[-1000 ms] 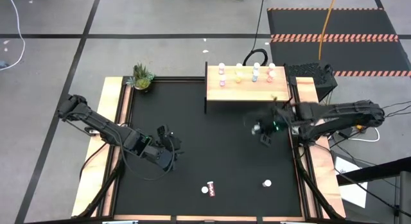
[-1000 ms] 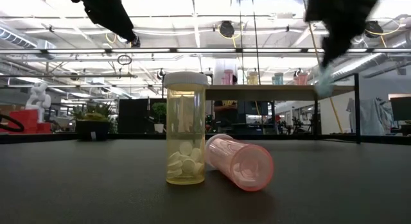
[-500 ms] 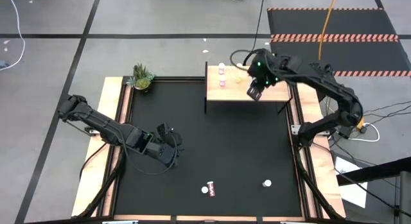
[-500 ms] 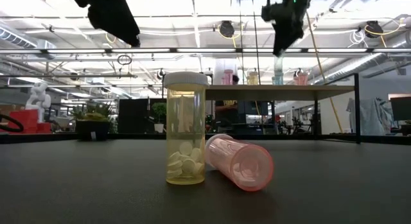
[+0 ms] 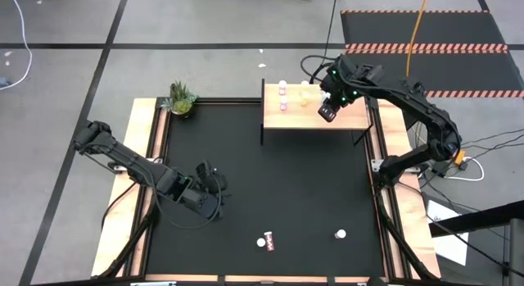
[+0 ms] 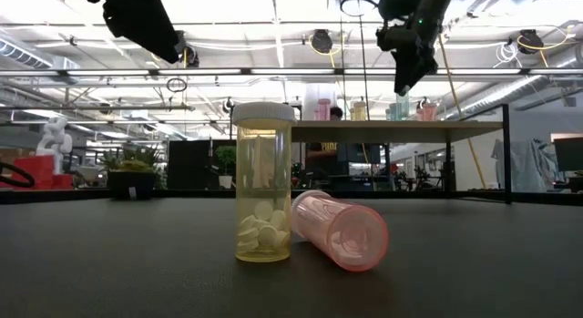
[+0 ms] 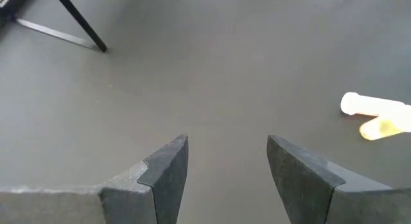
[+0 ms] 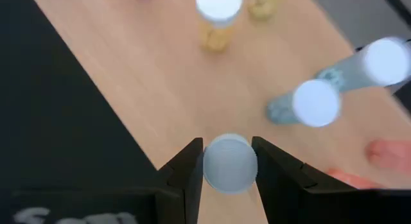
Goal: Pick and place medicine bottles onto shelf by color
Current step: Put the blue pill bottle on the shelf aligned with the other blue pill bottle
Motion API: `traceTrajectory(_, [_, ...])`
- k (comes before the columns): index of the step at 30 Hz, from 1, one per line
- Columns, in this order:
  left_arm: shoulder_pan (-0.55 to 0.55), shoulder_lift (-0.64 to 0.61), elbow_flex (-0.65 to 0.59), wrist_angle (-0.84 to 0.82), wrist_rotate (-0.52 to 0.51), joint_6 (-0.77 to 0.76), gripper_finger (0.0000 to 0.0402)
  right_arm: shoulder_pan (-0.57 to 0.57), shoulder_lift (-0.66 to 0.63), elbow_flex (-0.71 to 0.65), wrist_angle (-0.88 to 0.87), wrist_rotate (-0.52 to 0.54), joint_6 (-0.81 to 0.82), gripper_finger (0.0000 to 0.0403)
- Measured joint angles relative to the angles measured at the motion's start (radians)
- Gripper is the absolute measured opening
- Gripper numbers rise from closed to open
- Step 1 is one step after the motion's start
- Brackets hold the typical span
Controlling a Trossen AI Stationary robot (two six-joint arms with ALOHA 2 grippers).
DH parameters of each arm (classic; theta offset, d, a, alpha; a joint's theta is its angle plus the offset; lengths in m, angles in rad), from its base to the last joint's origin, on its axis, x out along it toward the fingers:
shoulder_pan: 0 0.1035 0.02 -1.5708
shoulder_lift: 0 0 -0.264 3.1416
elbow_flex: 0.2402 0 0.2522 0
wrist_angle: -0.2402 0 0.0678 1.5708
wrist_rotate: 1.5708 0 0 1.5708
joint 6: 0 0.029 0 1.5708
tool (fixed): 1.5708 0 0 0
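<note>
My right gripper [image 5: 327, 112] is over the light-wood shelf [image 5: 295, 118] at the table's far edge, shut on a white-capped medicine bottle [image 8: 228, 163] whose body is hidden under its cap. On the shelf stand pink bottles [image 5: 283, 96], yellow bottles [image 8: 218, 18], two teal bottles [image 8: 313, 103] and two red ones [image 8: 388, 153]. My left gripper [image 5: 214, 188] is open and empty over the table's left half. A yellow bottle [image 6: 263, 186] stands near the front edge, with a pink bottle [image 6: 342, 229] lying on its side beside it. My right gripper pinches the bottle between its two fingers, at or just below the cap's sides [image 8: 207, 165]. The fingers come from above, pointing down. The bottle is upright with its cap up. Whether its bottom touches the shelf, I cannot tell.
A lone white-capped bottle [image 5: 341, 233] stands near the table's front right. A small green potted plant [image 5: 181, 98] sits at the far left corner. The shelf's thin black legs [image 5: 263, 130] stand on the black tabletop.
My right gripper has carried the bottle from above the table's right side toward the far edge, and now stands over the shelf's right part. My left gripper has shifted a little toward the left and near edges.
</note>
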Motion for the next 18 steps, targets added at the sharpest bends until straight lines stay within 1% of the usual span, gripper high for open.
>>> traceTrajectory(2, [0.001,0.0,0.0,0.0,-0.009,-0.004,0.0212,0.001,0.0,-0.022,0.007,-0.019,0.006,0.0114])
traceTrajectory(6, [0.001,0.0,0.0,-0.001,-0.028,-0.031,0.0212,0.001,-0.002,-0.048,0.013,-0.019,0.01,0.0114])
traceTrajectory(18, [0.0,0.0,0.0,-0.01,-0.046,-0.034,0.0212,-0.012,-0.002,-0.049,0.032,-0.016,0.004,0.0119])
